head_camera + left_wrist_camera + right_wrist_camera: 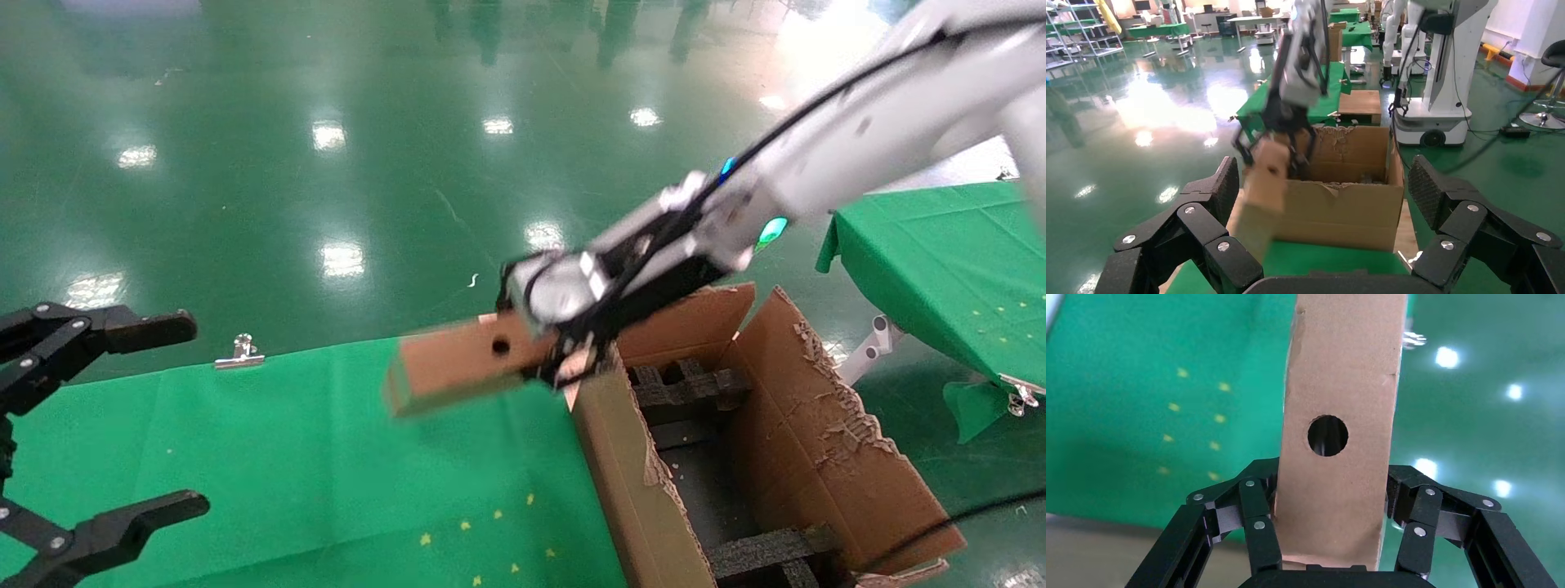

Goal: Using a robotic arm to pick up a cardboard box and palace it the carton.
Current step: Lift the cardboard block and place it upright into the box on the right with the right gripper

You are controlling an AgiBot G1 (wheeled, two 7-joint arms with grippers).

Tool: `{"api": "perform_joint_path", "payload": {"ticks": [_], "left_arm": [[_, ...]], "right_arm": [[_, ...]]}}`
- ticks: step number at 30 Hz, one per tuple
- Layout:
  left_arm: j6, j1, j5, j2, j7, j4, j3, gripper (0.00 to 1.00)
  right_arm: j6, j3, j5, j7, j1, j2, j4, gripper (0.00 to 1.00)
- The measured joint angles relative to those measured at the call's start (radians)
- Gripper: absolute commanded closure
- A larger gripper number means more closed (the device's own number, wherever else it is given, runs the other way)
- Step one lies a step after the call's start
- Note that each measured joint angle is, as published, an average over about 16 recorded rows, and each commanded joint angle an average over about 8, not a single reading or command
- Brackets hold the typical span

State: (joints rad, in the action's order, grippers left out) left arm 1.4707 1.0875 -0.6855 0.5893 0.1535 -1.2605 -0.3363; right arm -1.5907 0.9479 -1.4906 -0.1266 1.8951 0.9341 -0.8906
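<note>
My right gripper (572,347), on the white robotic arm (858,139), is shut on one end of the small brown cardboard box (462,359), which has a round hole. It holds the box in the air, level, beside the far-left corner of the large torn carton (621,474). In the right wrist view the box (1340,429) sits between the black fingers (1257,527). In the left wrist view the held box (1260,190) hangs in front of the carton (1340,205). My left gripper (122,416) is open and empty at the left.
A green cloth (286,457) covers the table under the box. Black foam inserts (686,384) lie inside the carton. A metal clip (239,353) holds the cloth's far edge. A second green table (948,253) stands at the right.
</note>
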Motion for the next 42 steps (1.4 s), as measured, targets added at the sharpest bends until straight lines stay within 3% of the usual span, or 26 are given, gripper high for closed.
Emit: {"api": "perform_joint_path", "payload": {"ticks": [13,26,42], "left_arm": [[0.0,0.0,0.0,0.0,0.0,0.0,0.0,0.0],[0.0,0.0,0.0,0.0,0.0,0.0,0.0,0.0],[0.0,0.0,0.0,0.0,0.0,0.0,0.0,0.0]], "right_arm": [[-0.006,0.186,0.138,-0.121,0.215,-0.027,0.182,1.0],[-0.005,0.398,0.158,-0.24,0.35,-0.15,0.34,1.0],[-0.004,0.597,0.149,-0.319,0.416,-0.252,0.511,1.0]]}}
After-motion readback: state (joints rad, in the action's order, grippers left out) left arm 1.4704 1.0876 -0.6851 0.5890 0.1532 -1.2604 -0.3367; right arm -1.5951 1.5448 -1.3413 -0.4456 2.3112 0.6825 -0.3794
